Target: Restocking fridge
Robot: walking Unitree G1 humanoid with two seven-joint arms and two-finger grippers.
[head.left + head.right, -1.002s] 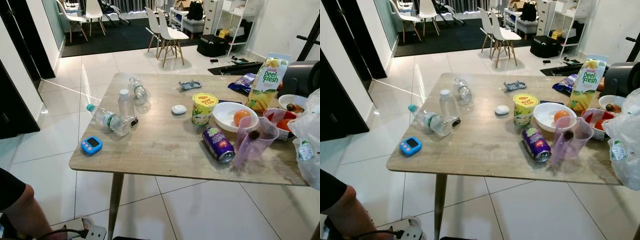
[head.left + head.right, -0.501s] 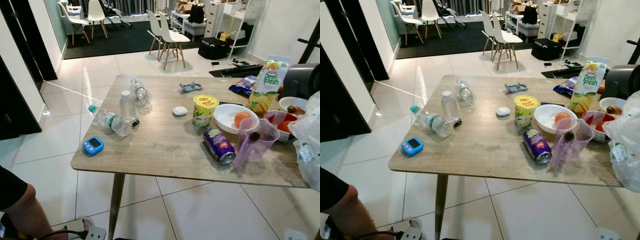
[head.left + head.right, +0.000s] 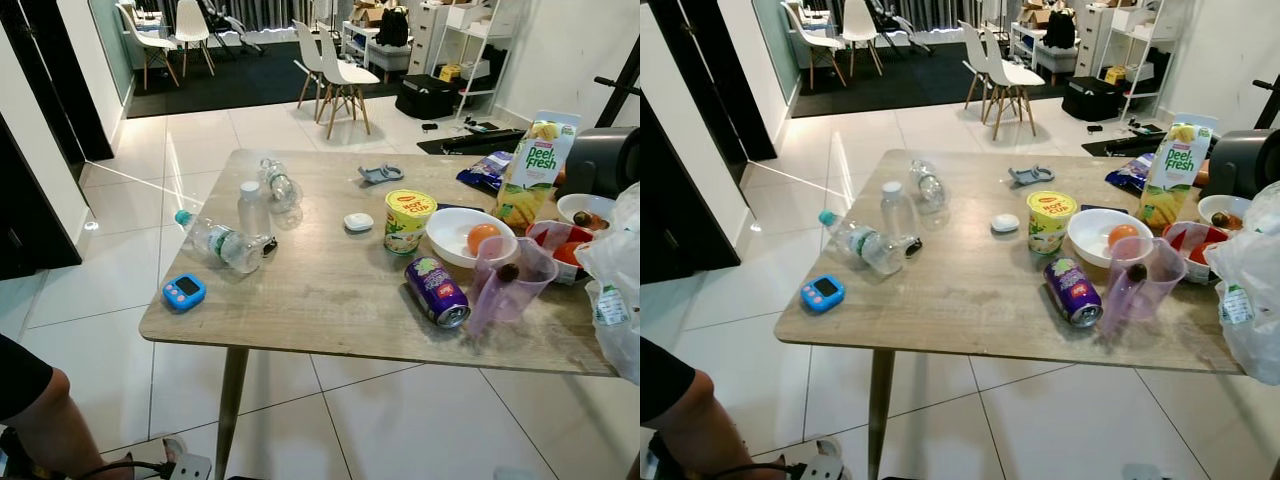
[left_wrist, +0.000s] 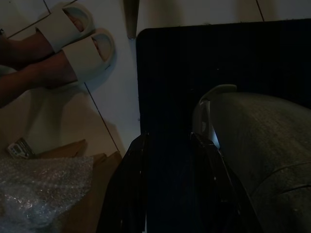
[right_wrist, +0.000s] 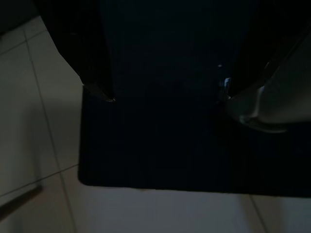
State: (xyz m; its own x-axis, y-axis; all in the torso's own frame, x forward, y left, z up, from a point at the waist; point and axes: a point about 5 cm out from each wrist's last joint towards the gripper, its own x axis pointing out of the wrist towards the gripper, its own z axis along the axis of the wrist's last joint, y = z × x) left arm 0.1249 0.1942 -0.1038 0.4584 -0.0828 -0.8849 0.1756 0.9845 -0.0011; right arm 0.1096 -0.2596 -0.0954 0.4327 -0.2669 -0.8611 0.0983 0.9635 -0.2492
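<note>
Purple soda can (image 3: 437,290) lying on its side near the table (image 3: 320,300) front edge looks like the easiest restock item, with the juice carton (image 3: 535,165) upright further back right and water bottles (image 3: 222,243) on the left. Nothing's been picked up yet, so I'd say it's the approach step. Left gripper (image 4: 167,145) and right gripper (image 5: 165,94) both hang low with fingers apart, holding nothing. Next up: step closer and reach.

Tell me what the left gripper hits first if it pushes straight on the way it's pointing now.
Most likely the robot's own dark base: the left gripper hangs pointing down, fingers apart, with the base straight ahead between them. Depth is hard to judge in this dim view.
</note>
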